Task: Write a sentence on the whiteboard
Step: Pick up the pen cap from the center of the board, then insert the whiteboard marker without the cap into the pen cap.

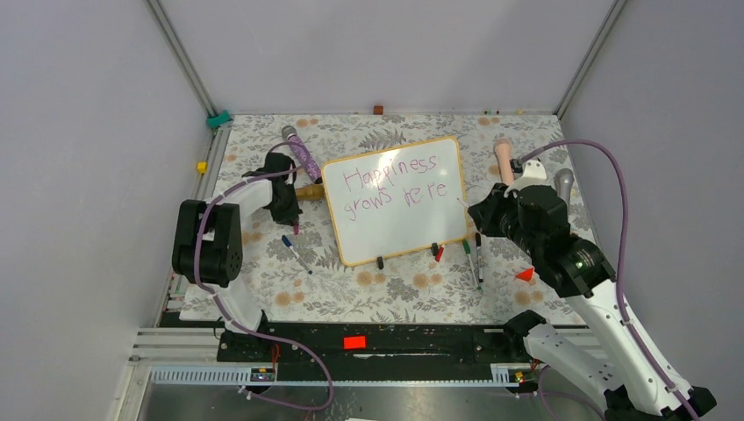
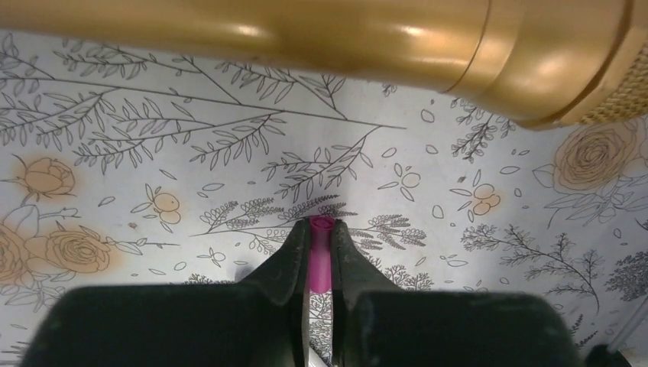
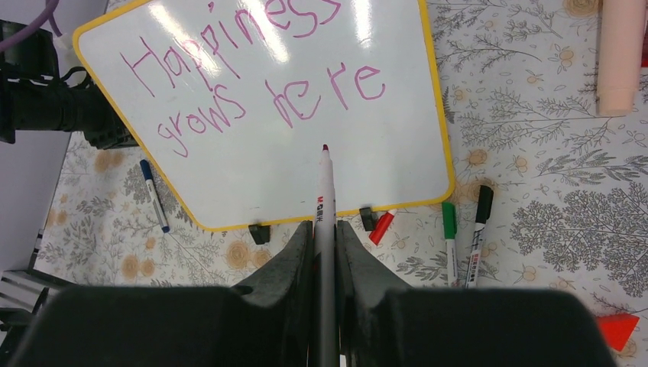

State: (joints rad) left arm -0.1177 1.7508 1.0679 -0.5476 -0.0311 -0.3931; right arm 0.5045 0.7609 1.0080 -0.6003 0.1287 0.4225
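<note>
The whiteboard (image 1: 395, 206) lies in the middle of the table, yellow-rimmed. The sentence (image 1: 390, 184) on it reads "Happiness grows here" in pink, in two lines. My right gripper (image 3: 325, 229) is shut on a white-barrelled marker (image 3: 325, 199). The marker's dark red tip hangs over the board's lower part, below "here" (image 3: 325, 92). From above, that gripper (image 1: 481, 213) sits at the board's right edge. My left gripper (image 2: 321, 229) is shut on a small magenta cap (image 2: 321, 264), just over the floral cloth. It (image 1: 289, 210) is left of the board.
A gold microphone-like handle (image 2: 367, 38) lies close ahead of the left gripper. Blue marker (image 3: 154, 195), red cap (image 3: 380, 227), green marker (image 3: 449, 241) and black marker (image 3: 477, 229) lie along the board's near edge. A purple microphone (image 1: 301, 153) and a peach one (image 1: 504, 162) flank the board.
</note>
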